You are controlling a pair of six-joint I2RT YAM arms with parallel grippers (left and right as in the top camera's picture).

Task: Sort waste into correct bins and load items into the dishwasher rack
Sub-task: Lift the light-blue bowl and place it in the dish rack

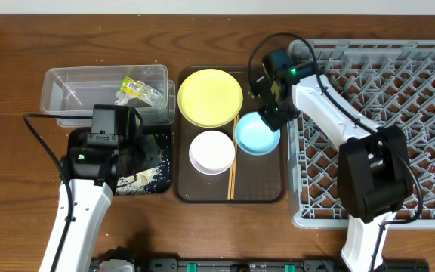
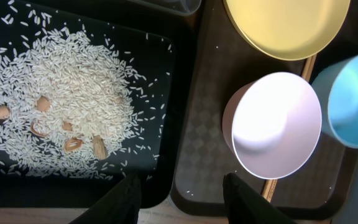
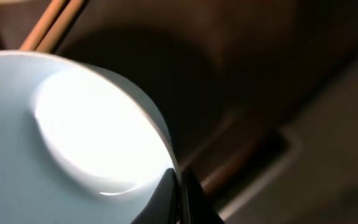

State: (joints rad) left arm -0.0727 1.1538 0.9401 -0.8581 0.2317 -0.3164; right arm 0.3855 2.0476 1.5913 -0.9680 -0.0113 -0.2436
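Blue bowl (image 1: pixel 257 137) rim in right end effector (image 3: pixel 179 184)

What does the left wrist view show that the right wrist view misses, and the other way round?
Left wrist only: rice scraps in the black bin, the yellow plate, the white bowl and the open left gripper. Right wrist only: the right gripper shut on the light blue bowl at its rim. Both: that bowl, the chopsticks and the brown tray.
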